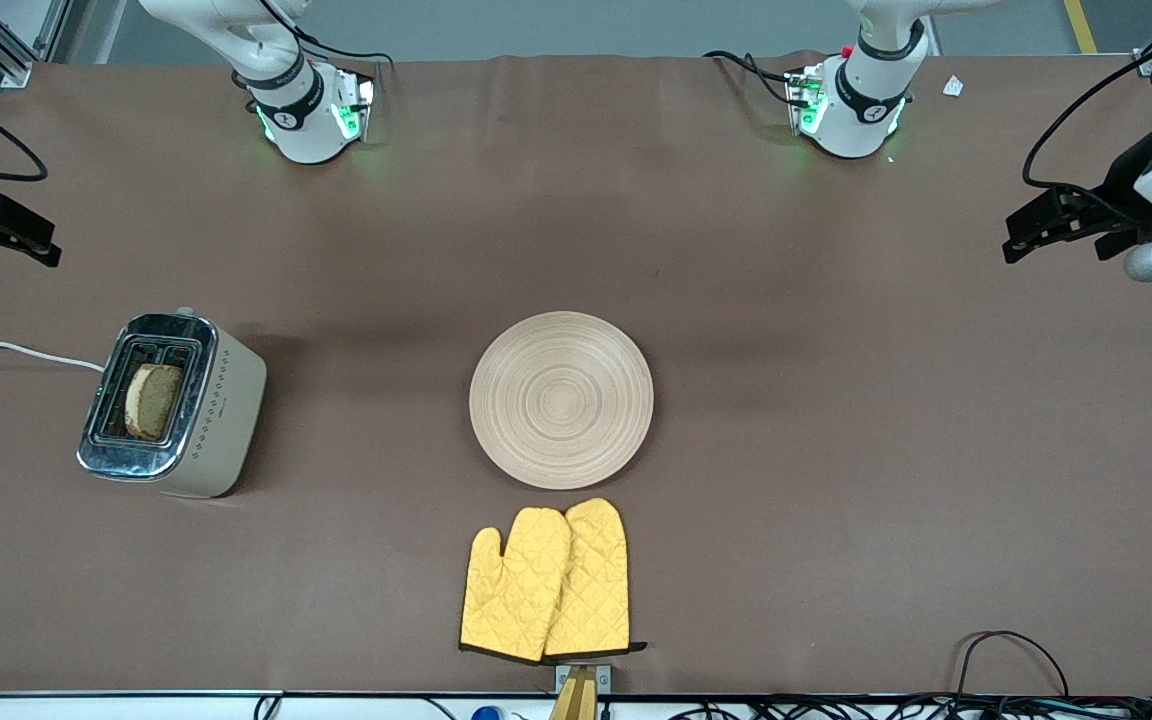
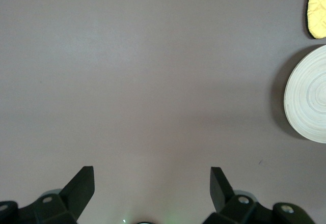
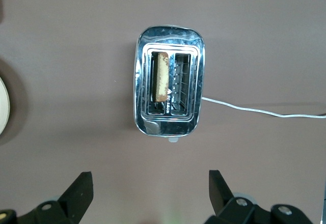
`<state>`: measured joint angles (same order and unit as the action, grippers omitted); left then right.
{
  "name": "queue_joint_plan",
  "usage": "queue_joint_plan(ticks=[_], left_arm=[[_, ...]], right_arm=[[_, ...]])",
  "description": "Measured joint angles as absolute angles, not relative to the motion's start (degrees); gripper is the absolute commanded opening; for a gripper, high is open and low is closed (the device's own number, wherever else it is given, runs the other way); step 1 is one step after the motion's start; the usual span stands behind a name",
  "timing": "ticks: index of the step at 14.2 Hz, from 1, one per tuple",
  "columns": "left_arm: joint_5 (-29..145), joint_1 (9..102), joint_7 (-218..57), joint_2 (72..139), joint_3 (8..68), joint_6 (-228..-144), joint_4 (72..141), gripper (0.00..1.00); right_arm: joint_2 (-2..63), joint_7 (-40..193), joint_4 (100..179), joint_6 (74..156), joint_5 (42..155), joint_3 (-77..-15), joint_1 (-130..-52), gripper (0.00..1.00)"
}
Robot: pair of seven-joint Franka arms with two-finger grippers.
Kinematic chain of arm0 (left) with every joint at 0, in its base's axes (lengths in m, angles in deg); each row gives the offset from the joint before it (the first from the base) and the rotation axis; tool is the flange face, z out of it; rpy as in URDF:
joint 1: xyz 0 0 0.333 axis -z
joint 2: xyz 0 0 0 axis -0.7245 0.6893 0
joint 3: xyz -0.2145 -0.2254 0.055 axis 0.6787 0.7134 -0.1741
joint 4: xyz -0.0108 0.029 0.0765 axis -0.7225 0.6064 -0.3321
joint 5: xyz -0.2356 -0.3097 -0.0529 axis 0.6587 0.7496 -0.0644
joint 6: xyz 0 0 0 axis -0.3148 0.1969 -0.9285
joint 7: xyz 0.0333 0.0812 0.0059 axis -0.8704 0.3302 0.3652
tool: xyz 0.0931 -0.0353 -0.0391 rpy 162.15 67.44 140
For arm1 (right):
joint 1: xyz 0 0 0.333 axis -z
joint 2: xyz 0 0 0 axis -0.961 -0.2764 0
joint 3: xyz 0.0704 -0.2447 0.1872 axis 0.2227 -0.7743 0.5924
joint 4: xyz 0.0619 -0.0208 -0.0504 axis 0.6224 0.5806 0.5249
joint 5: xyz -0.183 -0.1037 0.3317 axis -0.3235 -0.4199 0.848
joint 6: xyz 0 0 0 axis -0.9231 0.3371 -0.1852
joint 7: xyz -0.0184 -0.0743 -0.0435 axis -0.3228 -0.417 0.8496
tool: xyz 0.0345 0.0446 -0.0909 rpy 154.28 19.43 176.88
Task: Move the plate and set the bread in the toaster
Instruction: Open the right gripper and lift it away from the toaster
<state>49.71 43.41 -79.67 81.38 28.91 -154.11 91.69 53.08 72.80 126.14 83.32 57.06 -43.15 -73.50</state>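
Observation:
The toaster [image 1: 221, 420] stands toward the right arm's end of the table. The bread [image 1: 153, 400] stands upright in the toaster slot on the plate's side. Both also show in the right wrist view: the toaster [image 3: 168, 124] and the bread [image 3: 162, 76]. The plate [image 1: 561, 400] lies bare at the table's middle; its edge shows in the left wrist view [image 2: 308, 96]. My right gripper [image 1: 1, 232] is open and empty, up over the table at the right arm's end [image 3: 150, 174]. My left gripper [image 1: 1051, 228] is open and empty, up over bare table at the left arm's end [image 2: 152, 170].
A pair of yellow oven mitts [image 1: 546, 585] lies nearer the front camera than the plate, close to the table's front edge; one tip shows in the left wrist view [image 2: 318, 7]. The toaster's white cord [image 1: 16, 350] runs off the table's end.

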Motion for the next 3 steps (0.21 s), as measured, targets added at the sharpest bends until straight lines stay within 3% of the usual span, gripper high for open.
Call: queue_joint_plan(ticks=[3], left_arm=[[47.45,43.5,-79.67,81.38,28.98,-154.11,91.53,1.0]], right_arm=[[53.26,73.55,126.23,82.86,57.43,-42.94,-72.83,1.0]])
